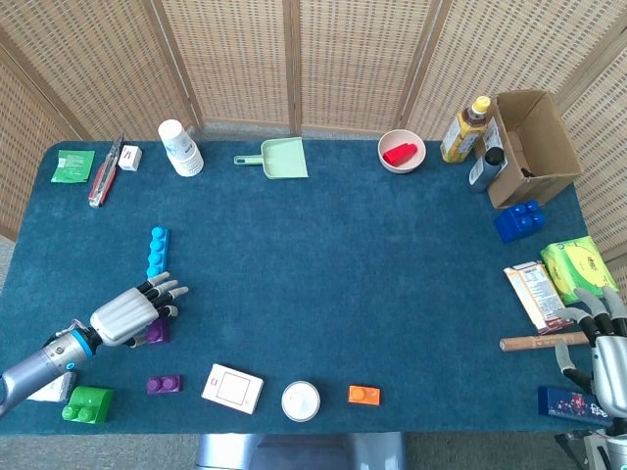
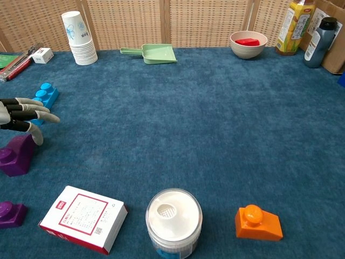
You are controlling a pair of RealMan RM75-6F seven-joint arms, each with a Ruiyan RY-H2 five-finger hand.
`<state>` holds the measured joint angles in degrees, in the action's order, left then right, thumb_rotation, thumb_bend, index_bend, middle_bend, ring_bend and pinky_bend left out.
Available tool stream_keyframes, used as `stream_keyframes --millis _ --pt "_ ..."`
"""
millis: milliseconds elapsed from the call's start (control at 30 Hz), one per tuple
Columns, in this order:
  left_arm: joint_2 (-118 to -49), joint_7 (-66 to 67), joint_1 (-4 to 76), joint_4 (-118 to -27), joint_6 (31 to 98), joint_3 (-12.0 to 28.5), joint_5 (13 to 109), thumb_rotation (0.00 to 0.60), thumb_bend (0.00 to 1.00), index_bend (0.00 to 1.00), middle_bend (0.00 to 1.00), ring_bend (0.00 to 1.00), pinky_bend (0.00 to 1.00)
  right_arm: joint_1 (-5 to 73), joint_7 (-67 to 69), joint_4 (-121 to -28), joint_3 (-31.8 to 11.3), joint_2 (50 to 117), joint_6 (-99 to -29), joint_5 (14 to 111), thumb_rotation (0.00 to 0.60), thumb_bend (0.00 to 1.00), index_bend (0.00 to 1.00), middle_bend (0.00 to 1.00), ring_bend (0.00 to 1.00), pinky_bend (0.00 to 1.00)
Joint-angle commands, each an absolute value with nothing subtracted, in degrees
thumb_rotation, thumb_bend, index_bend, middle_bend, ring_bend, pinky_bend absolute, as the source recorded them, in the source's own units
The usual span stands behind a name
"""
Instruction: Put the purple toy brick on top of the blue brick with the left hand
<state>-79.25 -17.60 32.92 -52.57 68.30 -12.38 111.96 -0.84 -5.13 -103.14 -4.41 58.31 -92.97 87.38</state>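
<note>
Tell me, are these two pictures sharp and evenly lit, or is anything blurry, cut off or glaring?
Head view: even, soft light, no glare, faint shadows; the left hand over the purple brick looks sharp. Chest view: also evenly lit and crisp, but the frame edge cuts off that hand, and the near white jar bulges a little from lens distortion.
</note>
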Motion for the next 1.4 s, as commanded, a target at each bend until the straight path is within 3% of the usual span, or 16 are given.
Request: stream_keyframes --millis 33,367,533,1067,1400 --pt "-79.76 -18.04 33.24 -52.08 68.39 -12.64 111.56 0.600 0.30 0.36 0.08 0.00 0.00 -0.98 -5.12 -103.13 -4.43 58.22 -93.14 87.41 0.600 0.40 0.36 0.19 0.04 0.18" --pt "-80.33 -19.22 33.77 -51.16 69.43 -13.21 110.31 0.600 0.30 0.61 0.16 0.03 0.00 -1.18 -5.15 -102.90 -4.53 58.25 -93.13 87.27 0.599 0.40 0.36 0.19 0.04 0.19" --pt "-79.62 -19.53 33.95 -51.49 70.04 -13.24 109.59 0.600 0.31 0.68 0.21 0.06 0.00 -1.15 -5.22 -102.81 -4.65 58.45 -93.10 87.29 0.599 0.40 0.36 0.19 0.04 0.19" --pt "-71.62 -17.07 32.63 -53.69 72.11 -12.14 105.30 0.600 0.32 0.67 0.21 0.06 0.00 -0.24 -3.99 -100.51 -5.03 60.34 -91.41 86.57 0.600 0.40 0.36 0.19 0.04 0.19" --pt "-72.06 -16.38 32.70 -50.82 68.35 -11.79 103.17 0.600 0.32 0.67 0.18 0.04 0.00 0.18 -4.07 -100.31 -5.13 60.76 -90.63 86.22 0.600 0.40 0.36 0.19 0.04 0.19"
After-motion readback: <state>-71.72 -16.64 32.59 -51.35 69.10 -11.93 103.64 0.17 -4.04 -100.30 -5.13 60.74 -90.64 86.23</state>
